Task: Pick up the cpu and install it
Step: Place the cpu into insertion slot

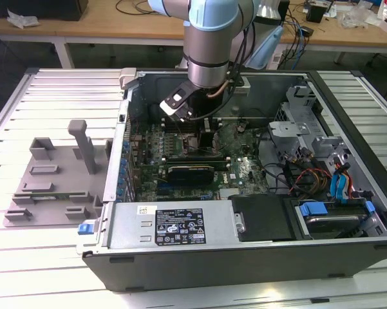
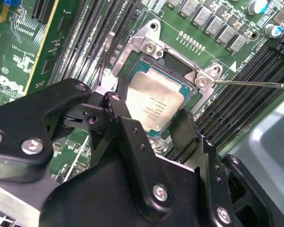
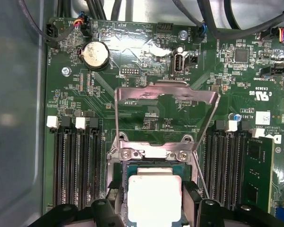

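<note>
1. Claw is part open around the cpu, one finger per side
2. Cpu lies flat between the fingers, square to the socket
3. Lid stands raised at one socket edge
4. Count: one claw, one cpu, one socket, one lid

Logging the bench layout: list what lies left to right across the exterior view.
Grey slotted tray → green motherboard → blue cables. The arm overlaps the motherboard, so it is left out.
</note>
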Robot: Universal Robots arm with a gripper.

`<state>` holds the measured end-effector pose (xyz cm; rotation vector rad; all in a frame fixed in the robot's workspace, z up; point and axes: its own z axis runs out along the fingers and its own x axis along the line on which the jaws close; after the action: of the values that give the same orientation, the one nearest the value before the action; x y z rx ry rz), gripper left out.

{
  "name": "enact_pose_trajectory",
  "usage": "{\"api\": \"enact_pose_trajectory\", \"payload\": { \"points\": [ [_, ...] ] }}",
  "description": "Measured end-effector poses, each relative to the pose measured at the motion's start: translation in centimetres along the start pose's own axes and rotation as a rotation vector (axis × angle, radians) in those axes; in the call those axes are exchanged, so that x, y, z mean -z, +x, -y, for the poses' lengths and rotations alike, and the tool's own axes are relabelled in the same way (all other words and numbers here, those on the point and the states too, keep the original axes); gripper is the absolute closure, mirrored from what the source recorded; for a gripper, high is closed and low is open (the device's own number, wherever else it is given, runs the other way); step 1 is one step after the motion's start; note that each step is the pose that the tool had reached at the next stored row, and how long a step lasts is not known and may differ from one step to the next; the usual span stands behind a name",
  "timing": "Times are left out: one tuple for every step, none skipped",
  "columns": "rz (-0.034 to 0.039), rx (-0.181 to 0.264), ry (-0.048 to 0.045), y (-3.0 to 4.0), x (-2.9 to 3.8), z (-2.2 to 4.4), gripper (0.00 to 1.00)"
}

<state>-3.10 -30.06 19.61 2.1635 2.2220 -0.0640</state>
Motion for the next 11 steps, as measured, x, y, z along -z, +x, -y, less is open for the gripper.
{"api": "enact_pose_trajectory", "payload": {
  "points": [
    [0.0,0.0,0.0,0.0,0.0,0.0,0.38],
    [0.0001,0.0,0.0,0.0,0.0,0.0,0.38],
    [0.0,0.0,0.0001,0.01,0.0,0.01,0.38],
    [-0.0001,0.0,0.0,0.02,0.0,0.0,0.38],
    [0.0,0.0,0.0001,0.02,0.0,0.0,0.38],
    [-0.0001,-0.004,0.0002,0.03,-0.01,0.08,0.38],
    [-0.0001,-0.005,0.0003,0.03,-0.01,0.12,0.38],
    [-0.0001,-0.005,0.0004,0.03,-0.01,0.12,0.38],
    [0.0,-0.005,0.0003,0.03,-0.01,0.13,0.38],
    [0.0,-0.006,0.0004,0.02,0.0,0.13,0.38],
    [0.0002,-0.006,0.0005,0.01,0.11,0.13,0.38]
  ]
}}
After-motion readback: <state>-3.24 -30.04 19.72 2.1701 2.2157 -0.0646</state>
